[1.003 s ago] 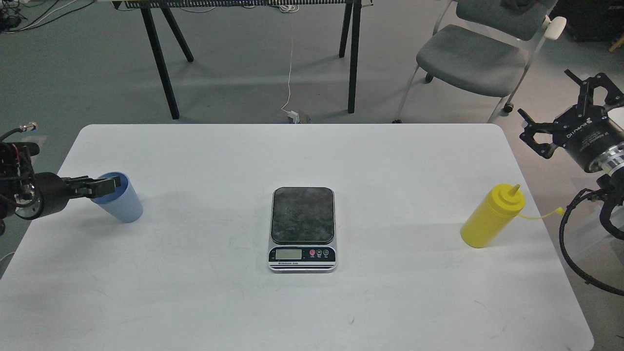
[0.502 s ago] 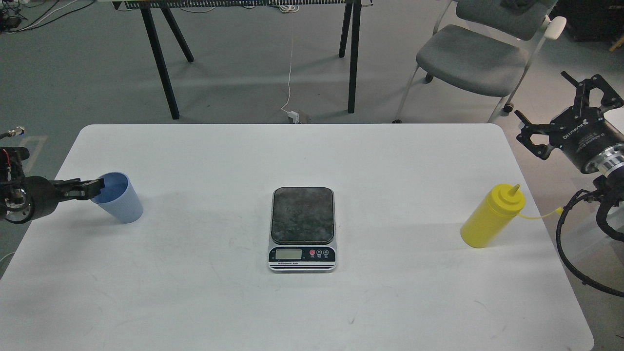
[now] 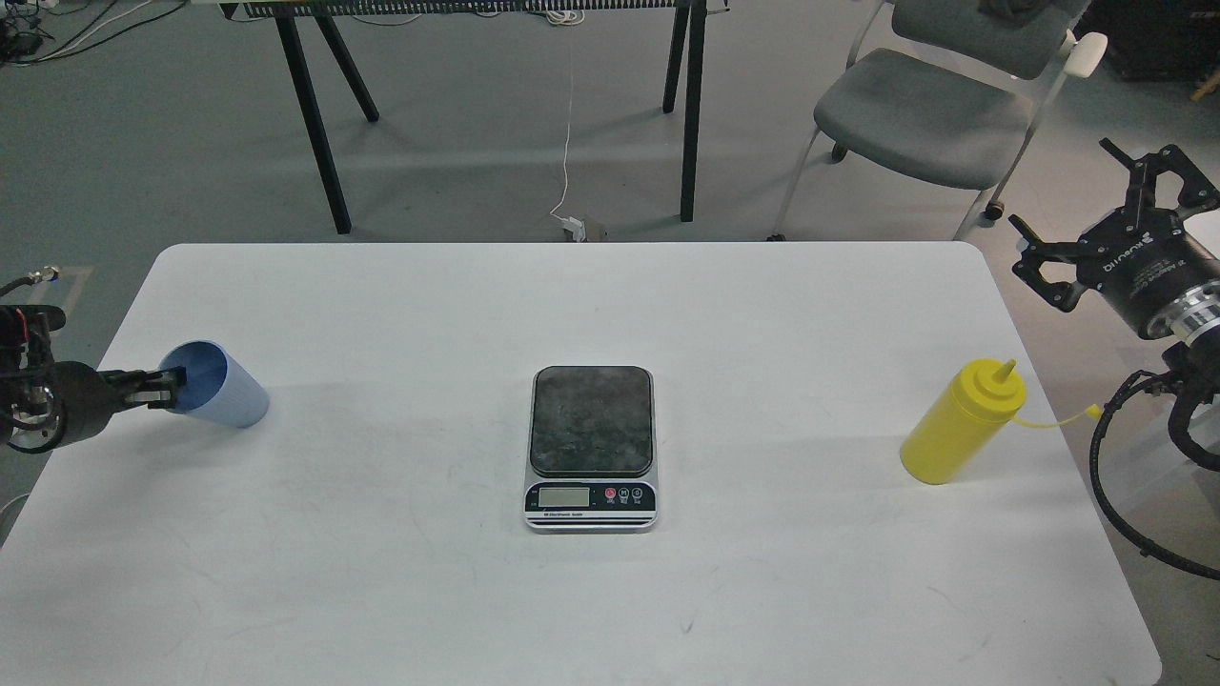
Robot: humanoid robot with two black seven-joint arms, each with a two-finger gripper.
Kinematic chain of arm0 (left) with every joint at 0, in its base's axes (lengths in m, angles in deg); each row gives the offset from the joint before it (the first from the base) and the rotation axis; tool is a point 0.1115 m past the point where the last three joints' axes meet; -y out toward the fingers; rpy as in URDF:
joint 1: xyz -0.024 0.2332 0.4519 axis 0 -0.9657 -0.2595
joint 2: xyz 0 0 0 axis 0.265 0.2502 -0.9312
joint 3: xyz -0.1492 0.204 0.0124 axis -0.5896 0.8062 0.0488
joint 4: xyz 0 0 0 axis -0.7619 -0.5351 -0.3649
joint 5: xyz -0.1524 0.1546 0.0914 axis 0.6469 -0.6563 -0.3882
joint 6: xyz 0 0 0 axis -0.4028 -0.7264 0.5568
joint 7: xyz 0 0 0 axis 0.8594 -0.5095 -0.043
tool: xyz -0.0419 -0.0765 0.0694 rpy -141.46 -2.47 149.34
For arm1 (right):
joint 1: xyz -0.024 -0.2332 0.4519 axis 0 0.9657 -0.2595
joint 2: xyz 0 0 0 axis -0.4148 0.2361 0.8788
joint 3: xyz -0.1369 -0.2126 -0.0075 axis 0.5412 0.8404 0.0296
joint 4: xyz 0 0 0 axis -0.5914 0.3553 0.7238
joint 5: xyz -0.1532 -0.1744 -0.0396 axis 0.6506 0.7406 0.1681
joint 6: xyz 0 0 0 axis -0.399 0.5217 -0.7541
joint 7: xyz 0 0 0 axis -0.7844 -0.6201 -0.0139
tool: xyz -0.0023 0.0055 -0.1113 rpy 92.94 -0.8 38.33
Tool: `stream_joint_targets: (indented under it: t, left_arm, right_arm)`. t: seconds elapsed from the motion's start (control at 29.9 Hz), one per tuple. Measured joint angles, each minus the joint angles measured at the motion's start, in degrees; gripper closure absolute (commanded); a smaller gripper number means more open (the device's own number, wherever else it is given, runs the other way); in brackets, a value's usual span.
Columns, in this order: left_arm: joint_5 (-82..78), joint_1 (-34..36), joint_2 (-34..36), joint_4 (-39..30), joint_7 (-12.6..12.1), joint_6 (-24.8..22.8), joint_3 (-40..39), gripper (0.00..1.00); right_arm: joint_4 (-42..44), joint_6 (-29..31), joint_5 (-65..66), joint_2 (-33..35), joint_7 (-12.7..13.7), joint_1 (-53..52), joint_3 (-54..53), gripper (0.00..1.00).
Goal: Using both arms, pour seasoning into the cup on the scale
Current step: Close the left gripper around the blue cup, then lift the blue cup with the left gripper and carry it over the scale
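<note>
The light blue ribbed cup (image 3: 227, 393) is tilted at the table's left edge, with its mouth turned left. My left gripper (image 3: 164, 390) reaches into or onto the cup's rim; its dark fingers are too small to tell apart. The scale (image 3: 592, 446) sits flat at the table's middle with nothing on its dark plate. The yellow seasoning bottle (image 3: 961, 425) stands upright at the right, its tethered cap hanging off to the right. My right gripper (image 3: 1060, 183) is open and empty, up beyond the table's right edge, above and right of the bottle.
The white table (image 3: 610, 305) carries only these three things. A grey chair (image 3: 920, 114) stands behind the right corner, close to my right gripper. Black table legs (image 3: 315, 124) and a white cable are on the floor behind.
The cup has tipped from upright, mouth toward my left gripper. The left gripper drew back to the left and dropped a little. The right gripper barely moved.
</note>
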Motion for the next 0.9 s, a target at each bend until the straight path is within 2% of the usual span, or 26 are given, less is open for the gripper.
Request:
stream_joint_targets:
  t: [0.3,0.47,0.57,0.7,0.9]
  left_arm:
    - [0.6,0.7,0.2,-0.1,0.0,-0.9,-0.1,0.98]
    - [0.5,3.4,0.9,-1.4,-0.1,-5.3,-0.1,0.98]
    - [0.1,6.2,2.6,-4.5,-0.1,-7.8,0.0,0.98]
    - [-0.3,10.8,4.9,-12.1,0.0,-11.8,0.0,0.98]
    - [-6.1,15.6,4.9,-20.1,0.0,-14.9,0.0,0.98]
  right_arm:
    - [0.0,0.0,0.0,0.0,0.0,0.0,0.0,0.0]
    - [0.0,0.0,0.0,0.1,0.0,0.0,0.0,0.0]
    - [0.0,0.0,0.0,0.1,0.0,0.0,0.0,0.0]
    - [0.0,0.0,0.0,0.2,0.0,0.0,0.0,0.0]
    - [0.0,0.0,0.0,0.5,0.0,0.2,-0.1,0.0]
